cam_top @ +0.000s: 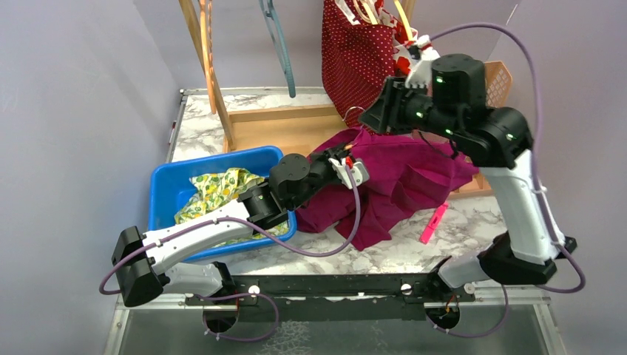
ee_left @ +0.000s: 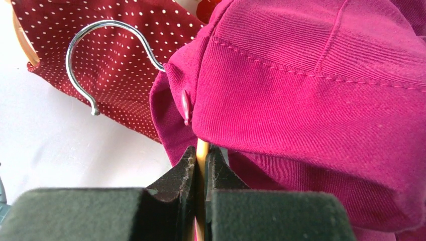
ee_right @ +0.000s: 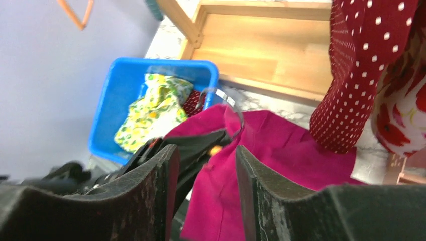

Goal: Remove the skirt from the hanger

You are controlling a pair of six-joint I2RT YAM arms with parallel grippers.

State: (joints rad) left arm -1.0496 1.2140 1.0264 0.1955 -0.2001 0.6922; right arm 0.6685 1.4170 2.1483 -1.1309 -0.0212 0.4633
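The magenta skirt (cam_top: 403,181) hangs in the air over the table, still draped over its hanger. In the left wrist view the skirt (ee_left: 311,100) covers the hanger's tan wooden bar (ee_left: 202,146), and the chrome hook (ee_left: 95,50) sticks out to the left. My left gripper (ee_left: 202,161) is shut on that bar at the skirt's near left edge (cam_top: 347,168). Above the skirt's back edge hangs my right gripper (cam_top: 378,112). Its jaws (ee_right: 206,160) stand open with nothing between them, and below them I see the skirt (ee_right: 286,150) and the hook (ee_right: 223,98).
A blue bin (cam_top: 166,185) holding a yellow-green floral cloth (cam_top: 222,188) sits left of the skirt. Behind it stands a wooden rack base (cam_top: 285,129), with a dark red polka-dot garment (cam_top: 355,52) hanging above. A pink clip (cam_top: 434,223) lies on the marble near the right arm.
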